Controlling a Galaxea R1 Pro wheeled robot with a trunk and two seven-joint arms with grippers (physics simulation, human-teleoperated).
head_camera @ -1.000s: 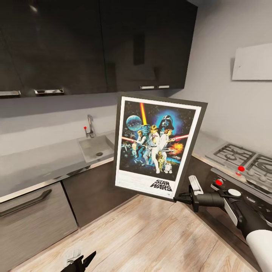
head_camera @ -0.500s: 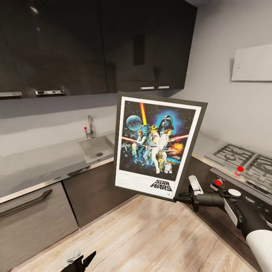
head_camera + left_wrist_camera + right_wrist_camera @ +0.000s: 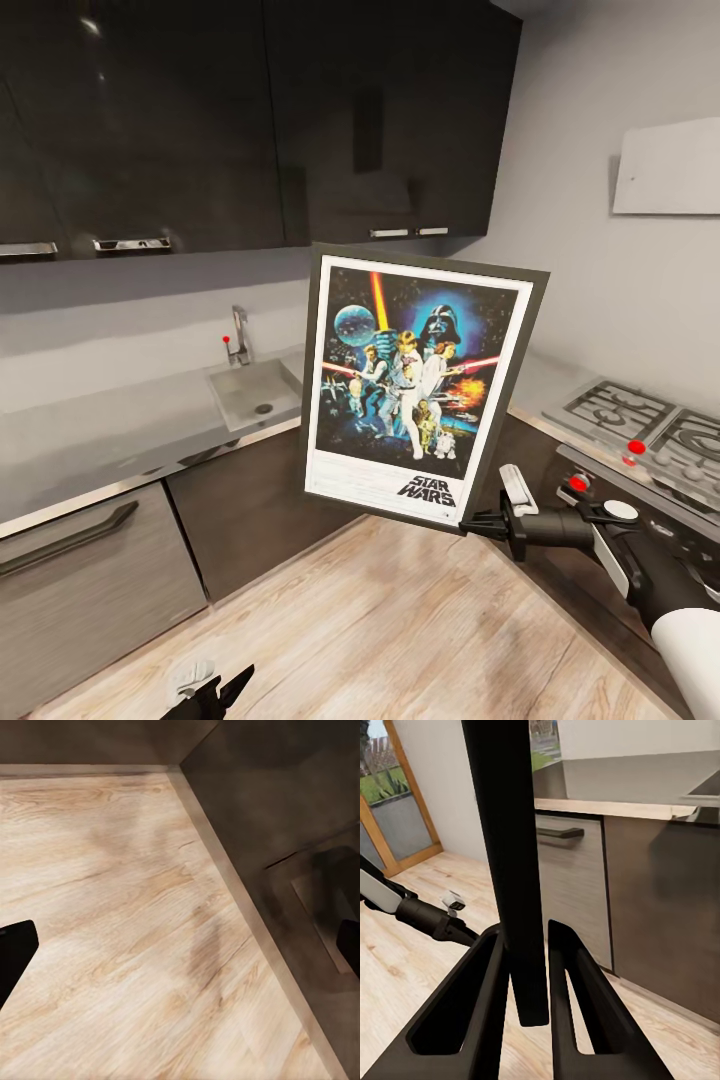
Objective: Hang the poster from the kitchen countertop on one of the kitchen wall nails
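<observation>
Right hand (image 3: 478,521) pinching poster (image 3: 420,385) corner, upright above floor (image 3: 400,620)

The poster (image 3: 418,385) hides the counter corner behind it; the left hand (image 3: 215,693) is cropped below.

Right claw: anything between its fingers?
Yes. The right wrist view shows the poster edge-on between the right claw fingers; in the head view it pinches the lower right corner.

Right gripper (image 3: 478,521) clamps poster (image 3: 420,380) at its 5 o'clock corner, upright, slightly tilted, above floor (image 3: 400,620). Sink (image 3: 252,390) at 9 o'clock, hob (image 3: 640,420) at 3.
</observation>
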